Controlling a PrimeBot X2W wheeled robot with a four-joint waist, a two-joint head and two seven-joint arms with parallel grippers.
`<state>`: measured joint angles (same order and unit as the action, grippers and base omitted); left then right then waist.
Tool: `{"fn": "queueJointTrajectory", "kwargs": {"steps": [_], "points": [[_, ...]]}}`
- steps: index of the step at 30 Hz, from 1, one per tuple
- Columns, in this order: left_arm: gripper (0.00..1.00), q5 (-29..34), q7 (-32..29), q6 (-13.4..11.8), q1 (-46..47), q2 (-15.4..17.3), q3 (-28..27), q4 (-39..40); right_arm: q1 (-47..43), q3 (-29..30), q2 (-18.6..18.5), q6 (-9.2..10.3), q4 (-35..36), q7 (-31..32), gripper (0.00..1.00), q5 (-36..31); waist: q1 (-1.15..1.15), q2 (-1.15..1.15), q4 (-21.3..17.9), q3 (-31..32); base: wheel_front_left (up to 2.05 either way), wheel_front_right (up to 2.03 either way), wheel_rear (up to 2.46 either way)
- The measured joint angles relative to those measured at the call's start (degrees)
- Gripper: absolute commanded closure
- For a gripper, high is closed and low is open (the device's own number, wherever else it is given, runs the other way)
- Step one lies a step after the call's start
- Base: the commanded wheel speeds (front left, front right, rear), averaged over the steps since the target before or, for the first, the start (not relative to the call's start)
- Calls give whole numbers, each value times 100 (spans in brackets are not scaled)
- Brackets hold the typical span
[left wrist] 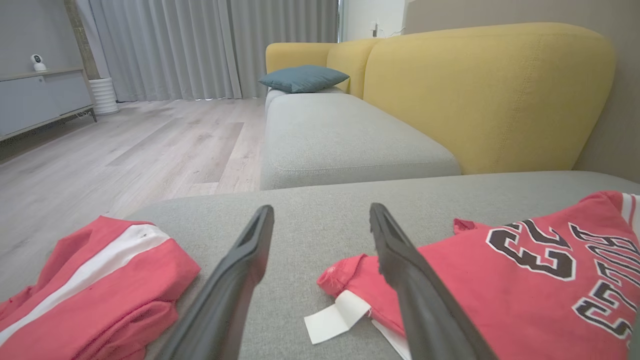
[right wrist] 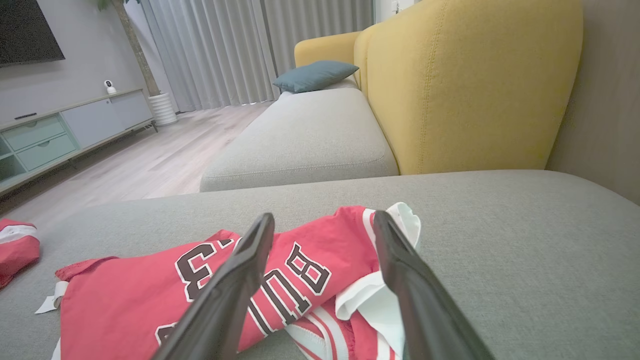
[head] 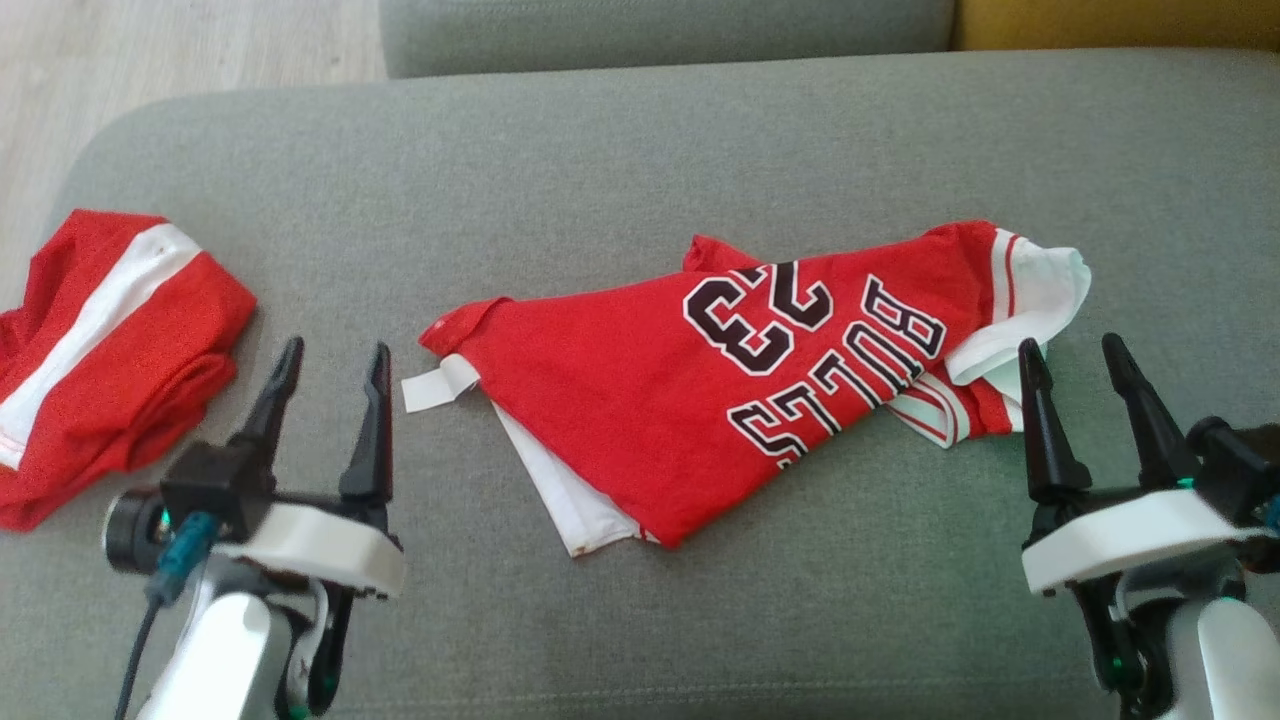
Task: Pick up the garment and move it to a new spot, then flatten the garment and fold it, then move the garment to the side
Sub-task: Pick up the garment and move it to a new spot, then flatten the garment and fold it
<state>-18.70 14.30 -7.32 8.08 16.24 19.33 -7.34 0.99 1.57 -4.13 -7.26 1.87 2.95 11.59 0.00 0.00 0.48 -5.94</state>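
red jersey (head: 640,420) lies crumpled mid grey sofa cushion (head: 640,150), between both grippers. left gripper (head: 330,365) and right gripper (head: 1075,360) both spread wide, empty — neither touching it. prob light, floppy, thin fabric, will sag and bunch w/ layers slipping — best pinch at the outer corners, e.g. white hem edge (head: 1040,290) by the right one.

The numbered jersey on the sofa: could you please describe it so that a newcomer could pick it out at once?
On the wide grey sofa seat, look to the middle. The red jersey lies there rumpled, white fabric showing at its edges. Unlike the red garment with a white stripe at the left, it bears black lettering and the number 23.
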Motion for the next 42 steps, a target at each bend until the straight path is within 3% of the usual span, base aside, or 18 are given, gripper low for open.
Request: {"fn": "queueJointTrajectory", "kwargs": {"steps": [10,42], "points": [[0,151,0,34,-369,-100,-137,-15,-241,-3,4,0,153,69,0,-1,0,0,-59,199,0,0,0],[0,438,0,233,-386,-269,-319,-40,-272,-11,59,0,144,146,0,-43,0,0,-20,10,0,0,0]]}}
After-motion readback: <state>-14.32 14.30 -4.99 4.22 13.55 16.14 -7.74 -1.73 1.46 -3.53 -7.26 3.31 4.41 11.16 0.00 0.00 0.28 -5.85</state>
